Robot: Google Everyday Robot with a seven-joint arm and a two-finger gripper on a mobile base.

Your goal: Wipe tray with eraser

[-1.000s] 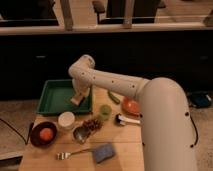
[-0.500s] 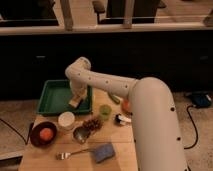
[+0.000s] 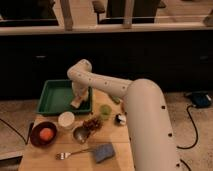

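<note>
The green tray (image 3: 54, 98) lies at the back left of the wooden table. My gripper (image 3: 78, 101) reaches down into the tray's right part, near its front rim. A small tan block, the eraser (image 3: 75, 103), shows at the gripper's tip, resting on the tray floor. The white arm (image 3: 100, 82) arcs over from the right and hides part of the tray's right rim.
In front of the tray stand a white cup (image 3: 66, 119), a dark bowl with an orange fruit (image 3: 44, 134), a metal spoon (image 3: 79, 135), a green cup (image 3: 105, 111), dark berries (image 3: 92, 122) and a blue-grey pad (image 3: 104, 152). A white-and-black object (image 3: 120, 119) lies by the arm.
The gripper has moved down towards the tray floor, the eraser going with it.
</note>
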